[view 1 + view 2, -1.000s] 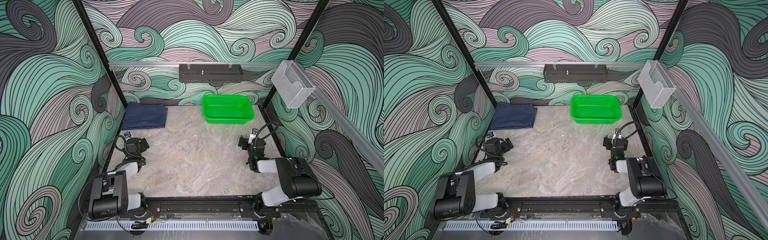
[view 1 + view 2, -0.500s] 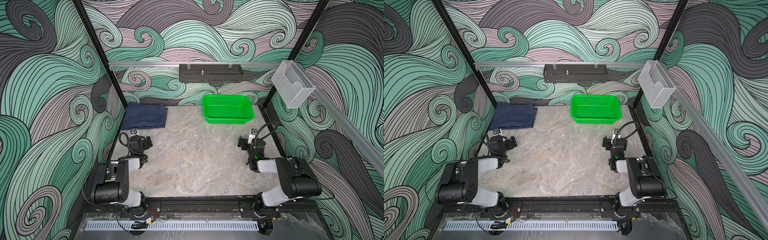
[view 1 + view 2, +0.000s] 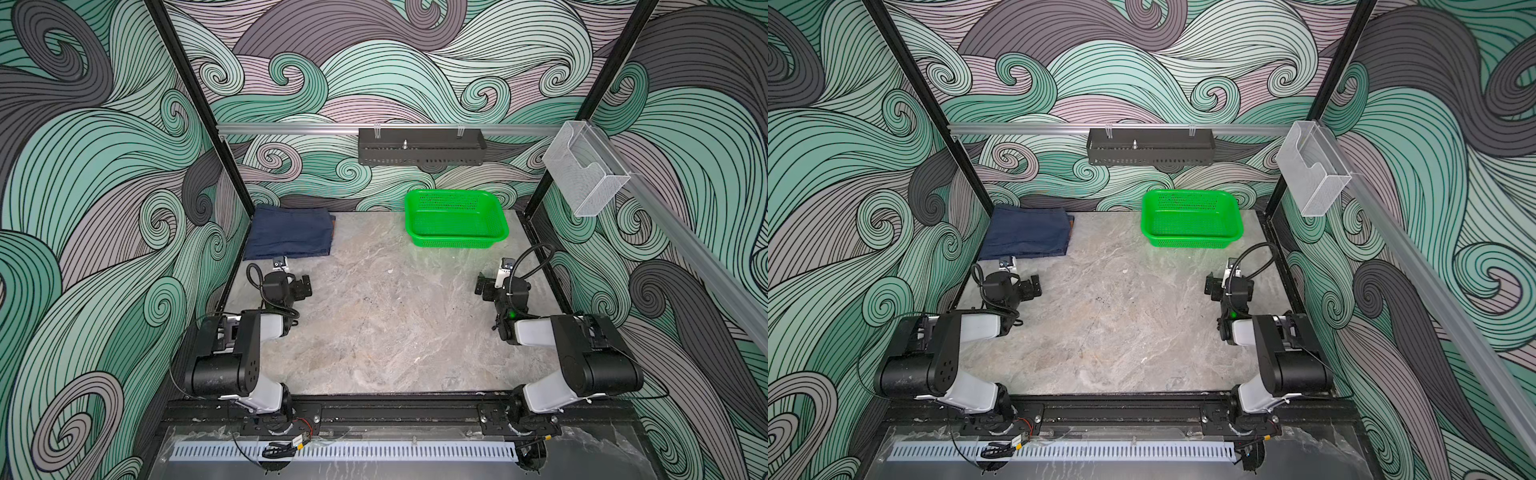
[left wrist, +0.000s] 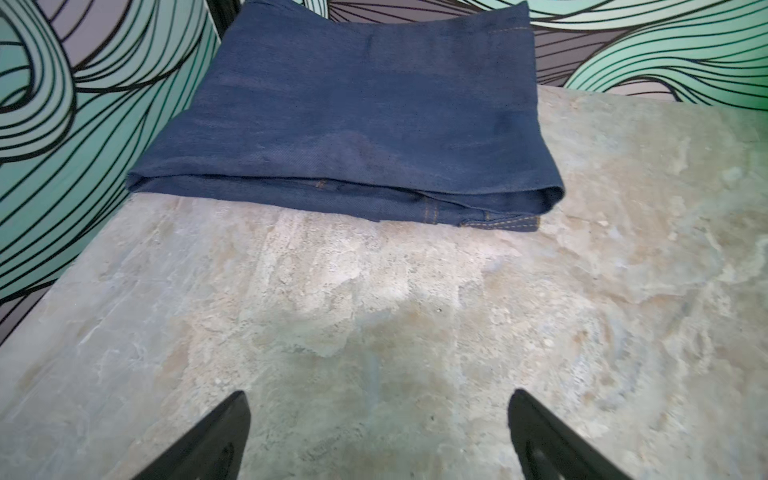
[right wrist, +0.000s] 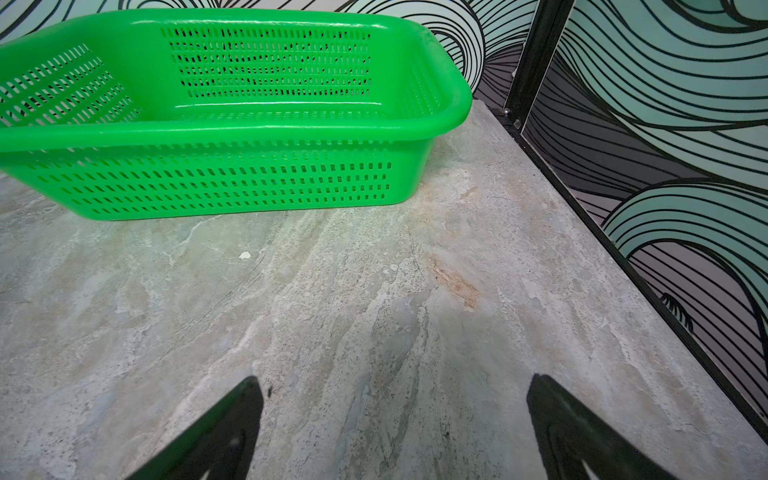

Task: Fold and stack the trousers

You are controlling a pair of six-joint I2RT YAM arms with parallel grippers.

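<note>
The trousers (image 3: 291, 232) (image 3: 1027, 235) lie folded into a flat dark navy rectangle in the far left corner of the table. In the left wrist view the trousers (image 4: 353, 116) show a folded edge with orange-tan stitching facing the gripper. My left gripper (image 3: 286, 279) (image 3: 1013, 282) (image 4: 378, 415) hovers low over bare table just in front of them, open and empty, a short gap away. My right gripper (image 3: 500, 282) (image 3: 1229, 284) (image 5: 395, 403) is open and empty over the table on the right side.
A green perforated basket (image 3: 457, 240) (image 3: 1192, 242) (image 5: 208, 129) stands empty at the far right, ahead of the right gripper. A black shelf (image 3: 422, 151) and a clear holder (image 3: 582, 174) hang on the walls. Patterned walls close in the table on three sides.
The left arm has swung its elbow inward and its gripper has shifted a little to the right and toward the trousers. The right arm, trousers and basket have not moved.
</note>
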